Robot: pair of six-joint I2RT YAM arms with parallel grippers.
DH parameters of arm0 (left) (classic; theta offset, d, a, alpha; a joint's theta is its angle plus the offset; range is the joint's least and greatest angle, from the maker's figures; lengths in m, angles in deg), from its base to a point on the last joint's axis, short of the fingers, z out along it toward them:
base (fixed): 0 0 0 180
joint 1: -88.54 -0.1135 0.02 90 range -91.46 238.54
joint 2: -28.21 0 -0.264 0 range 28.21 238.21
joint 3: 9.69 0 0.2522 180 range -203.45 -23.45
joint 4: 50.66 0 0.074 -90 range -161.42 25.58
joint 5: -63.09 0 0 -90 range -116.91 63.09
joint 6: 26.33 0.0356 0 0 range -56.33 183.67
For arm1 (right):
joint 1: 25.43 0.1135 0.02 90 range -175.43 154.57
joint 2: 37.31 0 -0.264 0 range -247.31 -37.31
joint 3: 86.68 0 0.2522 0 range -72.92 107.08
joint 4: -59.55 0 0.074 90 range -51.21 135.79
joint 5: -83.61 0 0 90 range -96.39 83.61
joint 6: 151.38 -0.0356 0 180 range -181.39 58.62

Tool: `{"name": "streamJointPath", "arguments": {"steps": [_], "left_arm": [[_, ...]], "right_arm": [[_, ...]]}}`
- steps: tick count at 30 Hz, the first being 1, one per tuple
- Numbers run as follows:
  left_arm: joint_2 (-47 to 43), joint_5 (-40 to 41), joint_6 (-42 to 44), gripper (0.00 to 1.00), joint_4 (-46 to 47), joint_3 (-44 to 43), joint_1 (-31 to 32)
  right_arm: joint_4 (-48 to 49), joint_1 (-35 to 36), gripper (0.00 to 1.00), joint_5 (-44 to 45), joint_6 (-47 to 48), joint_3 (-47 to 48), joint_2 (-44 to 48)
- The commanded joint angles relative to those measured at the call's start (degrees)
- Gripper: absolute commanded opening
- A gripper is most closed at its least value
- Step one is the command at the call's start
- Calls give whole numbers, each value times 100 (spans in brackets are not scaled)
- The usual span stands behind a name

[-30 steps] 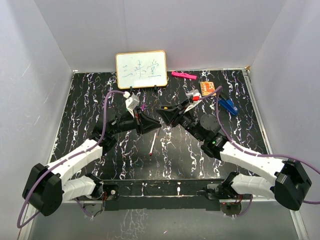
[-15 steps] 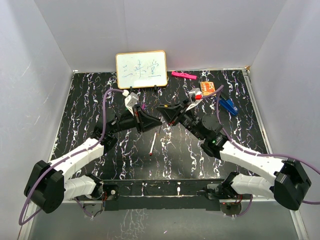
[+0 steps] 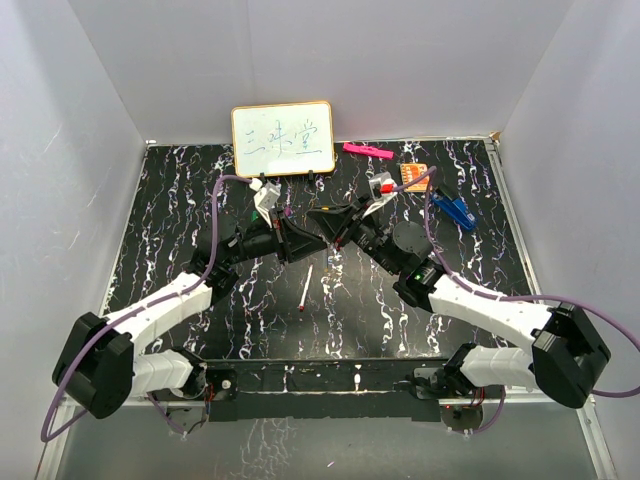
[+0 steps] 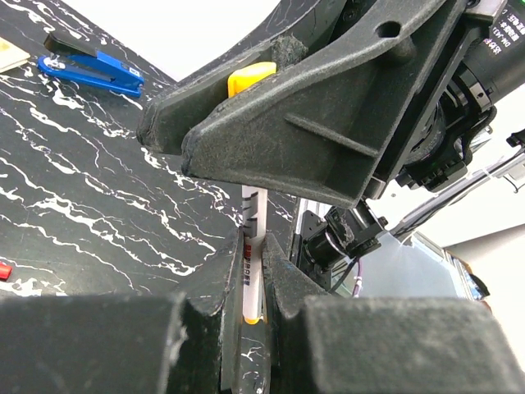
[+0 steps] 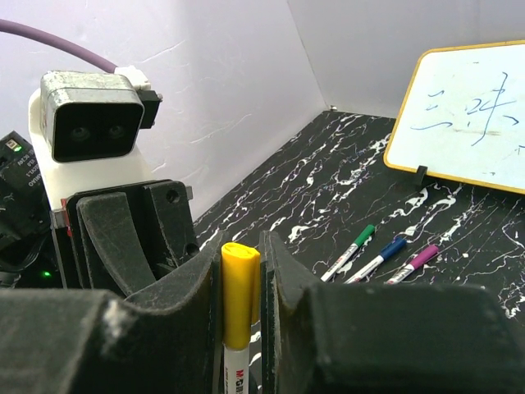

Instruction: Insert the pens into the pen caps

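Right wrist view: right fingers (image 5: 283,287) pinch one yellow cap (image 5: 240,291), left fingers (image 4: 283,283) one pen (image 4: 253,271); three pens (image 5: 351,249) (image 5: 379,260) (image 5: 414,263) beyond.

Hidden: upper end of pen (image 4: 251,222) behind right pincer (image 4: 189,131); yellow cap (image 4: 250,78) half covered.
Cut off: red bit (image 4: 2,269) at left edge, left wrist view; whiteboard (image 5: 467,115) at right edge, right wrist view.
Too small to identify: orange item (image 3: 414,176) on worktop (image 3: 180,190).
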Motion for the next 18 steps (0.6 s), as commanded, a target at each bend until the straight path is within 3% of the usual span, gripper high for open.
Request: {"name": "streamJointPath", "arguments": {"steps": [1,10,11,13,15,18], "left_arm": [[-312,215,20,0,755,-478,-15],[-615,429,218,0,192,-224,-10],[-633,464,279,0,77,-232,-13],[-629,535,423,0,-223,-259,-10],[-604,611,519,0,-540,-258,-11],[-504,890,685,0,-1149,-260,-8]], "right_arm": [[-599,82,0,114,3,-144,-29],[-548,85,0,660,-109,-2,191],[-533,80,5,664,-111,-2,231],[-495,84,27,656,-112,1,318],[-442,85,39,676,-111,-15,414],[-360,85,66,813,-107,-44,597]]}}
